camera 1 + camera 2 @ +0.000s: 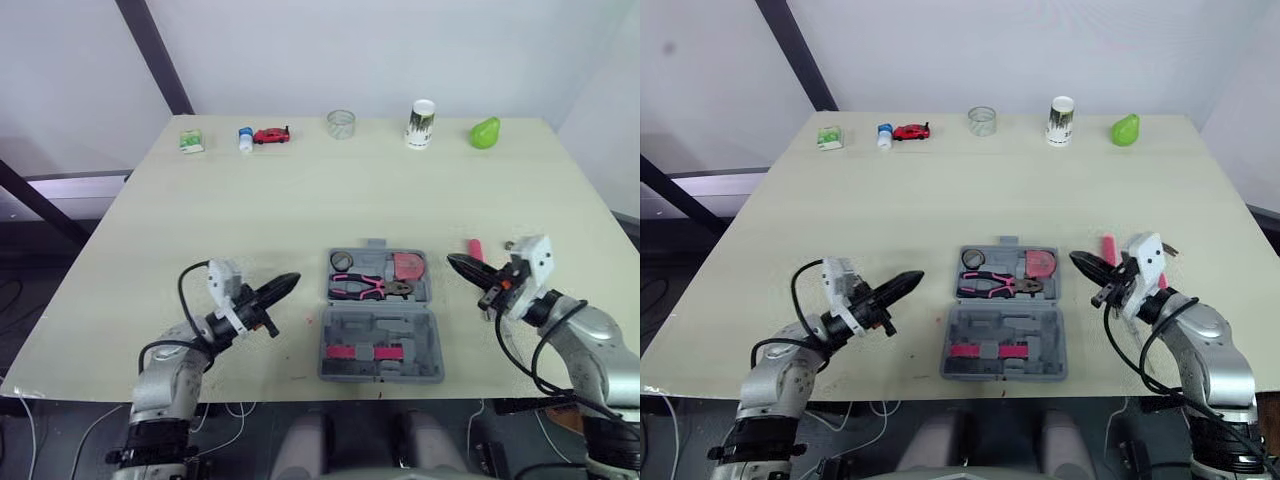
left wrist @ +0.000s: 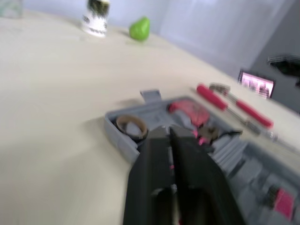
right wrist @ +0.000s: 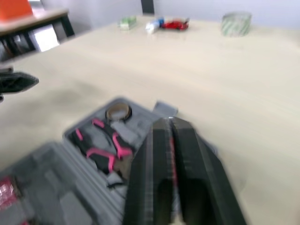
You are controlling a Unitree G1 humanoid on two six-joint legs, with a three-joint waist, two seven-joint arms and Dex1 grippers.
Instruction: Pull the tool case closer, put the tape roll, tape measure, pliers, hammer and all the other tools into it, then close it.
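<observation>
Black left gripper (image 1: 290, 281), pinched narrow and empty, at 9 o'clock of the open grey tool case (image 1: 385, 325). Pink-handled tool (image 1: 476, 247) outside the case at its 3 o'clock, lying roughly 12-to-6, just beyond the right gripper (image 1: 453, 262), at its 1 o'clock. Right fingers also pressed together on nothing. Judged the nearer arm.

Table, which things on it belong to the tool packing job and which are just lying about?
Job: tool case, tape roll, pliers, tape measure, red-handled tools beside the case.
Lying about: green box, small bottle, red toy car, clear round item, white can, green pear.
</observation>
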